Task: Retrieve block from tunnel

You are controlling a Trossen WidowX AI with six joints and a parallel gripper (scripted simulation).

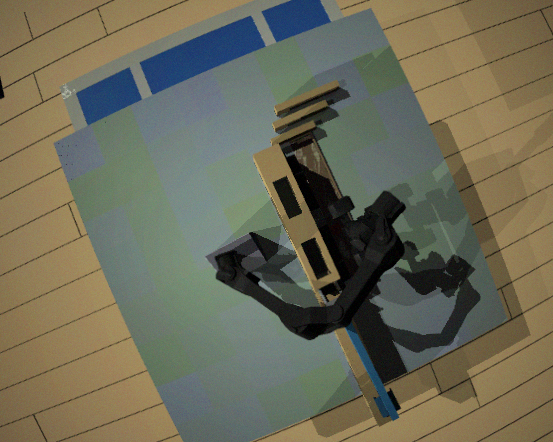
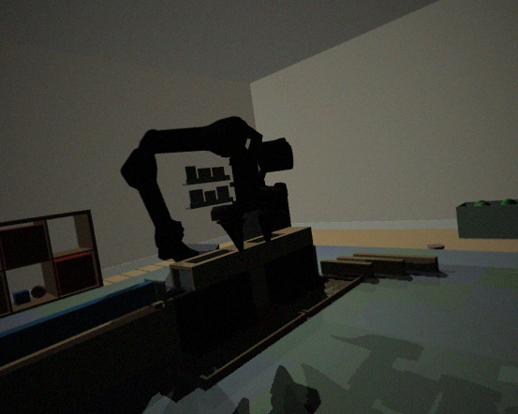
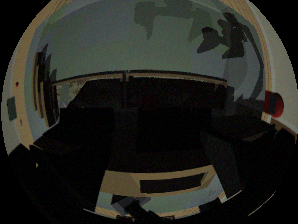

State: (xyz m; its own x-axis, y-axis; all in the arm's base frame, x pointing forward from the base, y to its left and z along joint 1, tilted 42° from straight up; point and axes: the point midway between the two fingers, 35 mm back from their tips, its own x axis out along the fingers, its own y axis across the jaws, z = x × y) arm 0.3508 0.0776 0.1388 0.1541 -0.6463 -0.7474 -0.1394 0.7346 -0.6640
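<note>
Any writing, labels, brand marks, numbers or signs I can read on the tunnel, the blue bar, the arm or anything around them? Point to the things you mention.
None that can be read.
The wooden tunnel (image 1: 307,227) (image 2: 259,290) and blue bar (image 1: 369,362) (image 2: 77,313) show no lettering.
The arm (image 1: 302,315) (image 2: 185,140) is too dark to tell.
The items on the wall shelves (image 2: 210,203) are too small.

Dim light left the pale walls (image 2: 395,140) grey above a plank floor (image 1: 47,320) (image 2: 381,235). A cubby shelf (image 2: 96,248) with red bins stood at left, a green-grey box (image 2: 494,222) at far right.
</note>
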